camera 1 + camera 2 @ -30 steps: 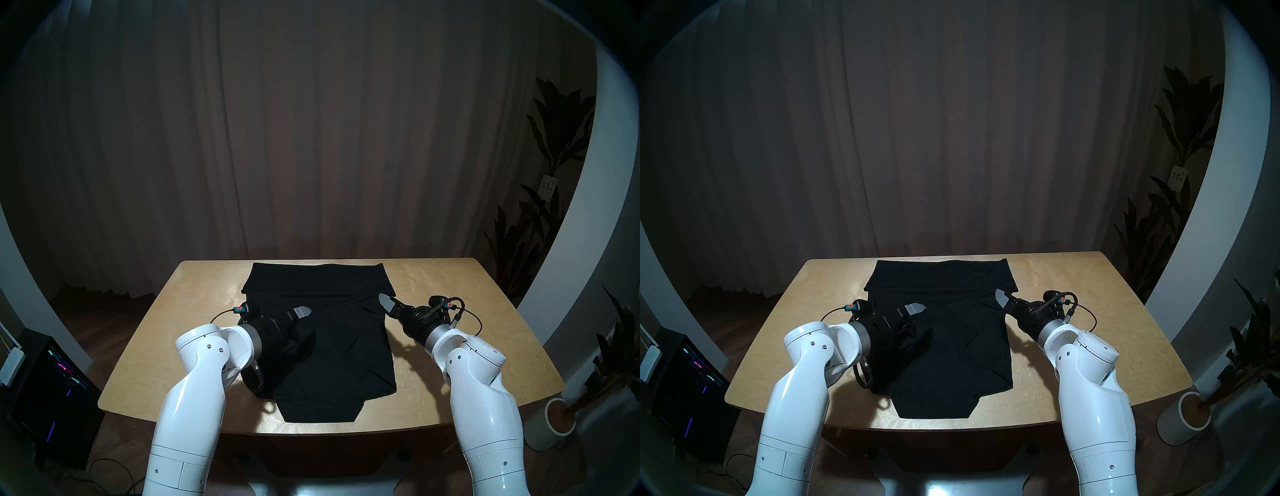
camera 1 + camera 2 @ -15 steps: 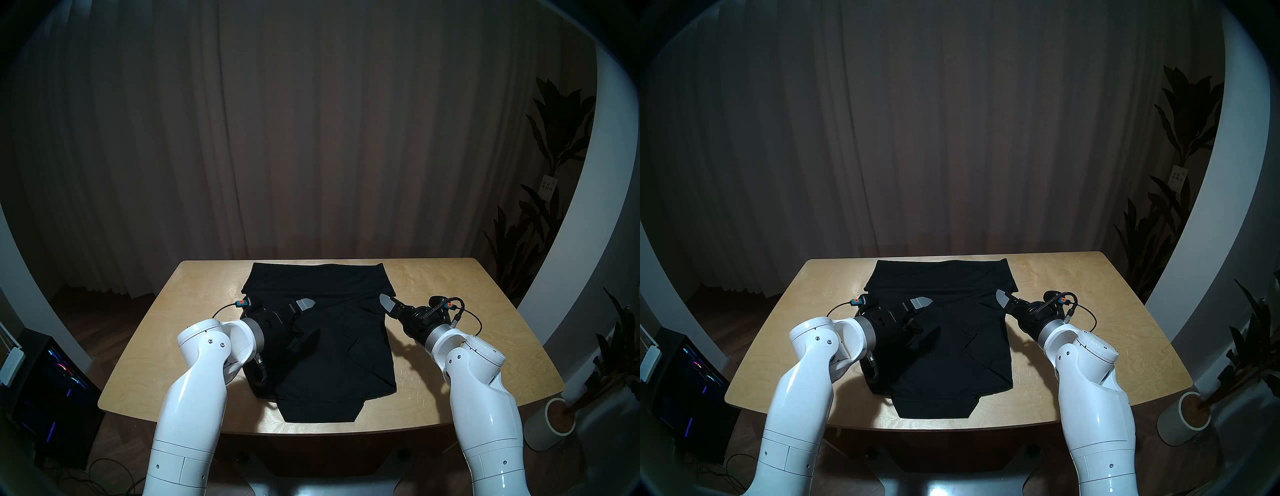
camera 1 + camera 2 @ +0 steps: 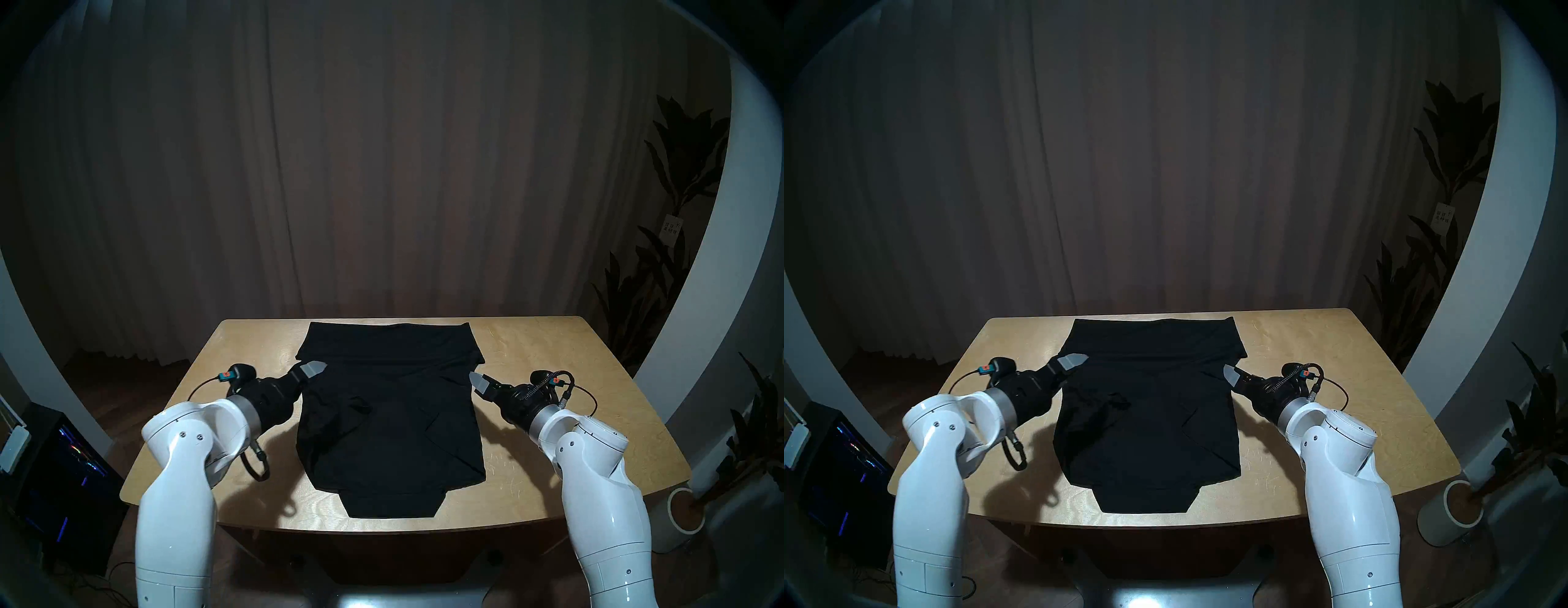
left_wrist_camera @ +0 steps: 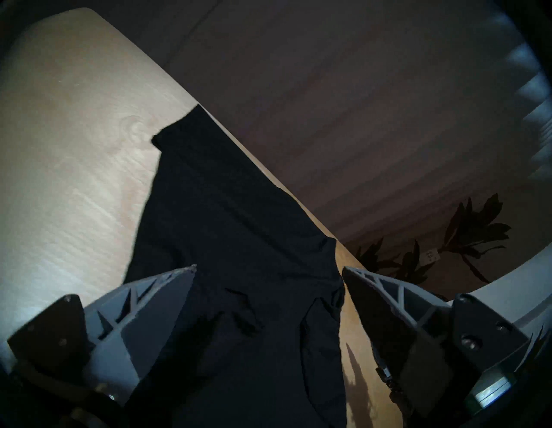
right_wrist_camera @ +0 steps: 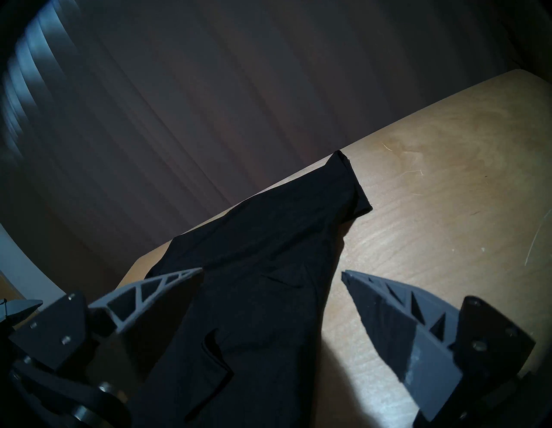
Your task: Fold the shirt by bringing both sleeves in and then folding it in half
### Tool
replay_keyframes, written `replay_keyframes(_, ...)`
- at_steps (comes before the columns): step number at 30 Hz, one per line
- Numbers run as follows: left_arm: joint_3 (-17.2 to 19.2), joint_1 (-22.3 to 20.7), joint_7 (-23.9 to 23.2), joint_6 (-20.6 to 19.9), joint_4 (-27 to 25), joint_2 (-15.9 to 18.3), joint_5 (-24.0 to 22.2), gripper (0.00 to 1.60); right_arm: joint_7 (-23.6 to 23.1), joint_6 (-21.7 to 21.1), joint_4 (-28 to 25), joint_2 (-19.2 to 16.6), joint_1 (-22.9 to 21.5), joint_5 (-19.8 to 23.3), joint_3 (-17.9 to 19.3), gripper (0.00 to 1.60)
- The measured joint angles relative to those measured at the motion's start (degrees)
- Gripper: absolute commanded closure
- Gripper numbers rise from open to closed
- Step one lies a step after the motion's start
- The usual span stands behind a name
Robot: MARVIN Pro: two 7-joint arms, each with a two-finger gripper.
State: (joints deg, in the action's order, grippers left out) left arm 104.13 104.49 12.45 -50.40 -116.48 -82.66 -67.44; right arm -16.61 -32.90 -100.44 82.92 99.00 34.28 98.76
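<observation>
Black shirt [image 3: 392, 420] flat on the bench [image 3: 572, 361], both sleeves [image 3: 339, 418] already turned in, long axis running away toward the far edge. Left fingers [image 3: 313, 368] spread and empty at its left edge, right fingers [image 3: 479, 380] spread and empty at its right edge, each equally near. Likely next: halving fold along that axis. Nothing in between; plant [image 3: 679, 178] well apart.

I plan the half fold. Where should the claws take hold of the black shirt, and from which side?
Probably the two near corners of the shirt, where the collar end faces the robot. The left claw and right claw, both open, could come in from the table's sides.
</observation>
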Motion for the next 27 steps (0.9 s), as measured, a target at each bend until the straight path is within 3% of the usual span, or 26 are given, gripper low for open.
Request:
replay_keyframes(6,3.96,4.42,-1.68,-3.92,-1.80,1.64,-3.76,0.00,-1.85,-3.27,-3.02,-1.95,3.05,0.46,0.85,0.00)
replay_keyframes(13,4.97,7.23,-6.72,-4.70,0.47,5.51,-7.67,0.00,-3.82,-6.47,-4.79,-3.88,6.18,1.18,2.11,0.00)
replay_keyframes(20,2.59,7.16,-12.64,-4.71,6.79,9.95,-8.02,0.00,-5.93,-8.27,-4.60,-6.09,7.51,1.35,2.49,0.00)
replay_keyframes(27,-2.06,4.40,-16.37,-4.71,13.03,14.72,-5.44,0.00,-7.05,-8.51,-3.30,-8.02,6.53,-0.51,-0.34,0.00)
